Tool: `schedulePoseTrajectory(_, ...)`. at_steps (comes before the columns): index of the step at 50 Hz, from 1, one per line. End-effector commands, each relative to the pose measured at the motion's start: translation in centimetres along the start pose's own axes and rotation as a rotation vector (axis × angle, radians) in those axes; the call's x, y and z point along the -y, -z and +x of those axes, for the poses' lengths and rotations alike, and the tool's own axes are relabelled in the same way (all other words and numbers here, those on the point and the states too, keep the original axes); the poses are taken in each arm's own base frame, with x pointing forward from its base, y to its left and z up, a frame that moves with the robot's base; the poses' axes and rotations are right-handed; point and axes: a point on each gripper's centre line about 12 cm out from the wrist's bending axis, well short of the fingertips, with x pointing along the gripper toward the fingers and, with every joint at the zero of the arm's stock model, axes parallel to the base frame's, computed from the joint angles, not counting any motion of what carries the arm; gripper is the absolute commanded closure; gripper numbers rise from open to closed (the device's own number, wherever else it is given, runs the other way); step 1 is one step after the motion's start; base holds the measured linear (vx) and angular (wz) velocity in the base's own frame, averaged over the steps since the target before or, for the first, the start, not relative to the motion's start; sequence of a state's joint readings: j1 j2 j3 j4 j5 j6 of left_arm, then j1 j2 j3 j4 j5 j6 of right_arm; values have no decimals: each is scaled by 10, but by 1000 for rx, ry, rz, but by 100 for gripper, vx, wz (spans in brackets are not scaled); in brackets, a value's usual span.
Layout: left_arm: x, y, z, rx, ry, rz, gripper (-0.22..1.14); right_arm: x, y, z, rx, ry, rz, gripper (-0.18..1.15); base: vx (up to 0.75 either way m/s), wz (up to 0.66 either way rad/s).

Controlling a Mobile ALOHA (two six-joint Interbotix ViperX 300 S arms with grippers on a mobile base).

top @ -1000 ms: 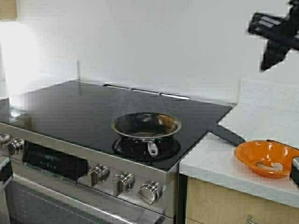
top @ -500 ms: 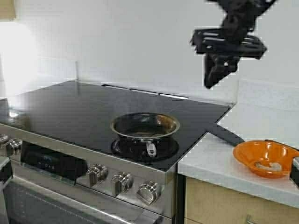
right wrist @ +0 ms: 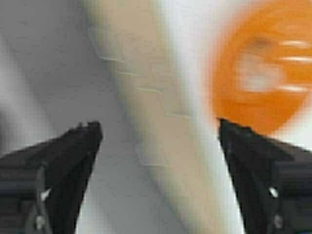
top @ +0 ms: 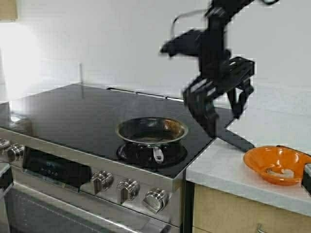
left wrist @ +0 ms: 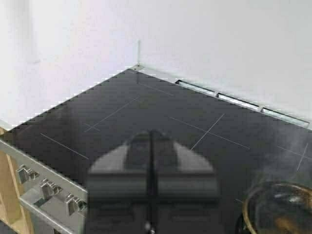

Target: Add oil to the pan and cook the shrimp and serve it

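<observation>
**Right arm swung down toward the counter**

Since half a second earlier, the right gripper (top: 224,112) had dropped from high by the wall to hang, fingers spread, between the pan (top: 152,132) on the stove (top: 73,116) and the orange bowl (top: 277,164), where the shrimp (top: 281,172) lay.

Left wrist: the left gripper (left wrist: 151,161) was pressed together over the stove, pan (left wrist: 280,207) nearby.

Right wrist: spread fingers (right wrist: 73,151), the blurred orange bowl (right wrist: 265,73) beyond the right one.

Black glass stovetop (top: 87,111); orange bowl (top: 277,164) on white counter (top: 228,167).
</observation>
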State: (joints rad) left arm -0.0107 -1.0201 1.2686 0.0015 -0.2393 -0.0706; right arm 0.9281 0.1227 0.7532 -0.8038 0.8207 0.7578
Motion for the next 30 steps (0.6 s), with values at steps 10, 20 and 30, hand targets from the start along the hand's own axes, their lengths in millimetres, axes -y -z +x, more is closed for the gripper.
schedulePoseTrajectory(10, 0, -7, 2, 17, 0, -21, 89, -33, -8, 6, 85, 248, -40, -5, 0, 0)
schedulePoseTrajectory(20, 0, -7, 2, 17, 1, -29, 89, -44, 6, 37, 35, 328, -10, -5, 0, 0)
schedulePoseTrajectory(30, 0, -7, 2, 15, 1, -28, 89, -40, 11, 61, 51, 493, 40, -4, 0, 0)
